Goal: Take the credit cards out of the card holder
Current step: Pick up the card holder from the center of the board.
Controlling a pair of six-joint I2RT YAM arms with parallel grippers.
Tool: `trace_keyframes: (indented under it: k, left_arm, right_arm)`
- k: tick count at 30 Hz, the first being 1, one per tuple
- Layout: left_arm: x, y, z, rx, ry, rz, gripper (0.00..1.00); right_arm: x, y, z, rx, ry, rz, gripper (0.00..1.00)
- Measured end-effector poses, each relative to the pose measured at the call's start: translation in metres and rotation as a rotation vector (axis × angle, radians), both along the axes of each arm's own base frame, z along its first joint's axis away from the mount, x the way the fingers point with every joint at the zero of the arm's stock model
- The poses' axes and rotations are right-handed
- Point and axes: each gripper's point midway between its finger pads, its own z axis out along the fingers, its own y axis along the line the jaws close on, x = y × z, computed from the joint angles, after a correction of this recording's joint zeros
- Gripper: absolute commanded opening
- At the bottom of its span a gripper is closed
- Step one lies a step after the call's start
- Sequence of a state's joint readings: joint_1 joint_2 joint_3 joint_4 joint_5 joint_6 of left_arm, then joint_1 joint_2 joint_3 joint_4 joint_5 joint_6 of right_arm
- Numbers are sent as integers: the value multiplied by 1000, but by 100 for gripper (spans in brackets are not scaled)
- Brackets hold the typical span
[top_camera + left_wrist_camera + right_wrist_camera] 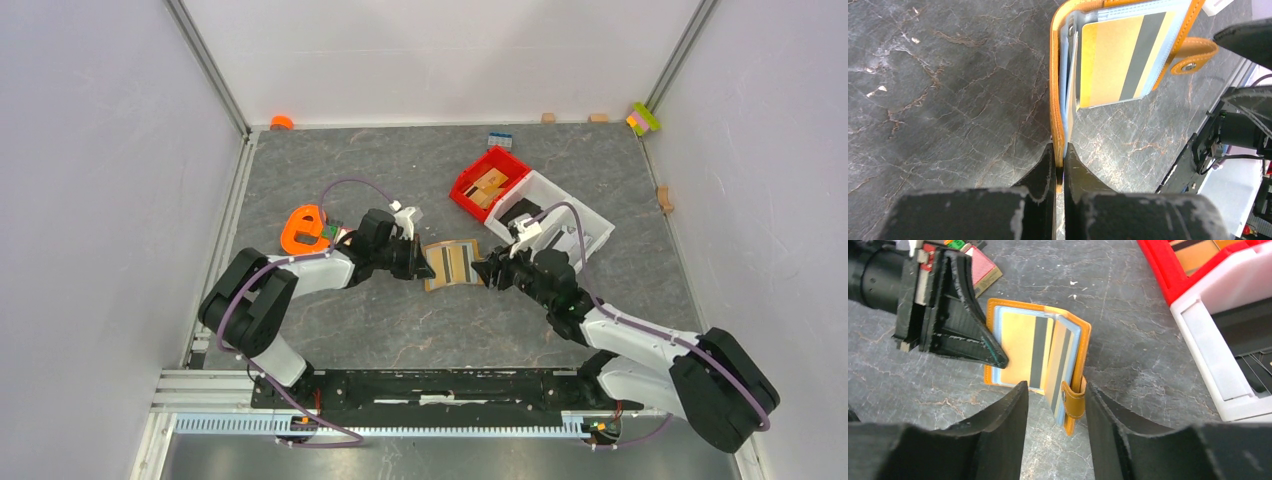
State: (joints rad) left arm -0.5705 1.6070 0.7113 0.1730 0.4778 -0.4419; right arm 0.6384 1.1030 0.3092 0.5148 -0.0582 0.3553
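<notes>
**Top external.** Card holder (449, 263) lies open at mid-worktop (400, 330). Left claw (418, 262) is at its left edge and right claw (483, 272) at its right. Red bin (470, 190) and white tray (595, 225) stand at the back, just right of centre, close beside the right arm. The near side is bare and gives room to draw back.

**Left wrist.** Left claw (1060, 165) is clenched on the orange cover edge of the card holder (1055, 75). Credit cards (1108, 60), yellow with a dark stripe, sit sleeved in the pale lining.

**Right wrist.** Right claw (1054, 390) is released, its jaws spread either side of the snap strap (1073, 402). Whether they touch it cannot be told.

**Hazards, as judged.**
- The thin cover may slip from the single pinch under a pull.
- Closing on sleeve and card together would drag the whole holder.
- A wide pull to the right risks striking the tray.
</notes>
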Motion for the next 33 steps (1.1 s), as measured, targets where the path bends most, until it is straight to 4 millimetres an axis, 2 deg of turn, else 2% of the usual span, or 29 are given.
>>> trace_keyframes:
  k: [7,10,12,16,21,25,33]
  left_arm:
    - [-2,-2,2,-15,16,0,2]
    - [-4,-6,8,-43,20,-13,2]
    - [-4,-8,15,-64,13,-22,2]
    - [-3,-11,24,-92,-11,-29,2]
    - [-6,-13,27,-115,-4,-41,2]
    - [-10,-15,30,-137,9,-56,2]
    - [-19,-24,47,-225,-8,-104,2]
  right_arm:
    - [-18,18,8,0,-73,99,32]
    - [-22,27,1,-7,-55,148,27]
    - [-22,27,-11,-32,-24,149,28]
    - [-18,17,-20,-71,-2,93,30]
    - [-16,17,-11,-55,-26,84,29]
    - [-14,15,-12,-76,-23,76,29]
    - [-6,5,-2,-41,-29,55,29]
